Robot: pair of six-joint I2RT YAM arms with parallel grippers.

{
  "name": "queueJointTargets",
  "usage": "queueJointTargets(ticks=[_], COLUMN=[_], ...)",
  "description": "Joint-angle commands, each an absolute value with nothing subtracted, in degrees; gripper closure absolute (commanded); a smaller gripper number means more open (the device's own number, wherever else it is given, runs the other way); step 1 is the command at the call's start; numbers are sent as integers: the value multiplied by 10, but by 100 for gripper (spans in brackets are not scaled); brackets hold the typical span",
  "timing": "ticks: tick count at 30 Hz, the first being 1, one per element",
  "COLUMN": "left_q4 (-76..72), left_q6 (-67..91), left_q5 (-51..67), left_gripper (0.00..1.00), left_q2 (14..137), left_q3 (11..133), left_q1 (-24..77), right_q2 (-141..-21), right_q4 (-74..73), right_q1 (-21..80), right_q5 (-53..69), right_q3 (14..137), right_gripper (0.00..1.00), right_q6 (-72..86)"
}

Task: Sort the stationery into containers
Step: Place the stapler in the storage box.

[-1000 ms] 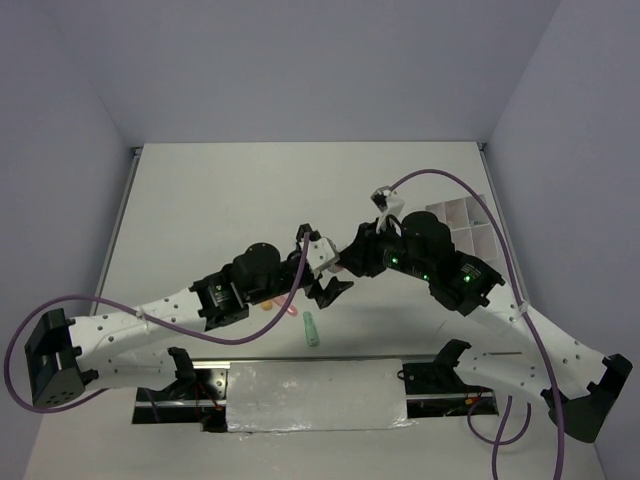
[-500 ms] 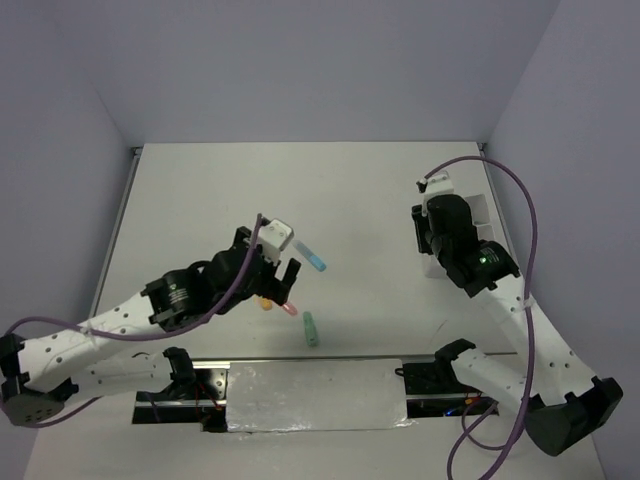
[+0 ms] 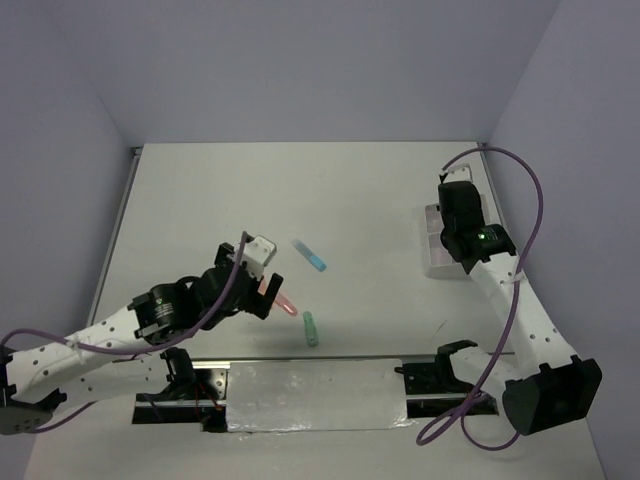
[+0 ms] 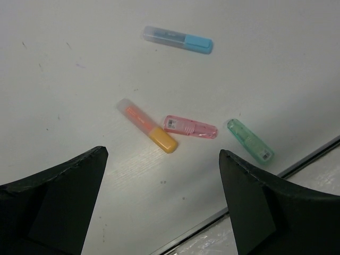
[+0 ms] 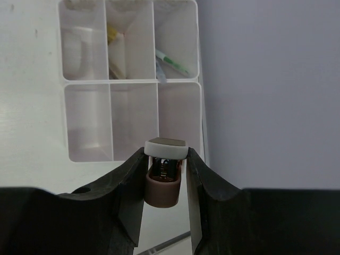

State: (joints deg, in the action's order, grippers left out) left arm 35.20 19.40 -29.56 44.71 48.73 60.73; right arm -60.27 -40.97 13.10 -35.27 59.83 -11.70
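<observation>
Two pincers. Your right pincer (image 5: 166, 159), part closed, grips a white-capped brown piece (image 5: 162, 194) above the white tray (image 5: 109, 81) by the table's (image 3: 200, 200) right edge, seemingly poised for a drop. Your left pincer (image 4: 162, 154), wide and empty, hangs over the blue marker (image 4: 180, 40), orange marker (image 4: 149, 126), pink marker (image 4: 190, 127) and green marker (image 4: 249, 140) by the near edge, probably to choose one.

Plain white matte desk (image 3: 300, 190) — faint scuffs and dark specks on its surface, evenly lit, soft shadows only. Enclosed on three sides by pale lavender-grey panel walls (image 3: 300, 70). Thin metal edge strip (image 3: 115, 230) along the left side; silver foil-wrapped panel (image 3: 315, 395) at the near edge.
</observation>
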Motion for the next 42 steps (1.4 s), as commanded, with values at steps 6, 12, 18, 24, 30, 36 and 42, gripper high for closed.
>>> queueJointTargets(ticks=[6, 12, 18, 24, 30, 36, 42], left_q4=[368, 367, 365, 366, 371, 372, 375], left_q6=[211, 220, 216, 217, 225, 229, 233], left_q5=[-331, -347, -349, -352, -374, -381, -393], left_gripper=[1, 1, 1, 1, 1, 1, 1], left_q2=[481, 430, 408, 404, 376, 369, 374], left_q3=[489, 483, 479, 479, 475, 474, 473], left_q1=[661, 669, 683, 700, 729, 731, 731], right_q2=[-582, -638, -656, -692, -708, -729, -733], right_q4=[-343, -341, -300, -300, -296, -331, -358], right_q1=[77, 56, 44, 33, 25, 25, 26], right_q5=[-372, -393, -401, -408, -406, -400, -384], right_q3=[550, 562, 534, 539, 545, 585, 624], right_gripper=[100, 100, 99, 92, 78, 39, 37], right_q6=[-130, -120, -123, -109, -100, -74, -53])
